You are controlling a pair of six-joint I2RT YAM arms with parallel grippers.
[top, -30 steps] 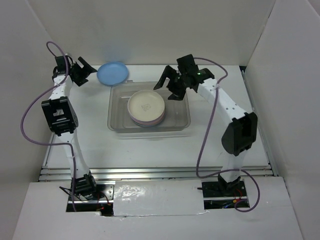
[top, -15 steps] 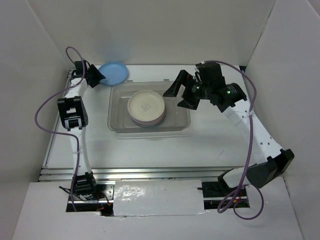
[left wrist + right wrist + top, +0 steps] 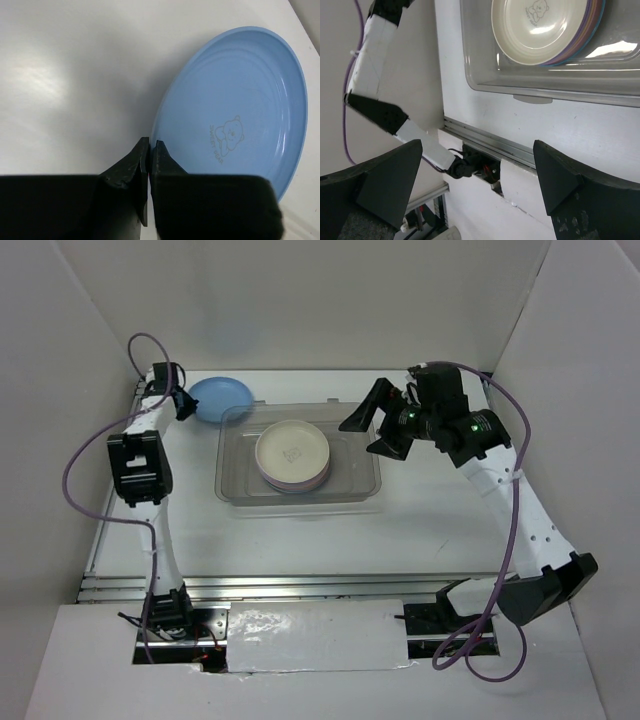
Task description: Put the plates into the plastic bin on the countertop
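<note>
The left gripper [image 3: 150,151] is seen with its jaws drawn almost together. Only a thin slit is left between them, and the near rim of the blue plate [image 3: 235,100] appears to be pinched in that slit. The hold is taken at the very edge of the rim, so it is judged to be a shallow one. From the jaws the plate spreads away forward and to the right. Whether any part of it is already lifted off the countertop [image 3: 300,540] cannot be told.

The blue plate is found near the far left corner of the surface. It is just beyond the far left corner of the bin [image 3: 298,502], close to the rim but not inside.

The right gripper [image 3: 368,433] is held wide open, and nothing is between its jaws. It hangs over the right end of the bin.

In the middle of the bin a stack is lying, with a cream plate [image 3: 292,448] on top and coloured rims showing under it.

The coming move turns on one relation: the bin lies to the right of the pinched plate and a little nearer. Its long axis runs left to right, and the round plate has no axis of its own. The left arm is clearly the nearer one. It is judged that the plate must be raised above the bin's far rim and carried a short way to the right. With so thin a hold, slipping is to be feared.
</note>
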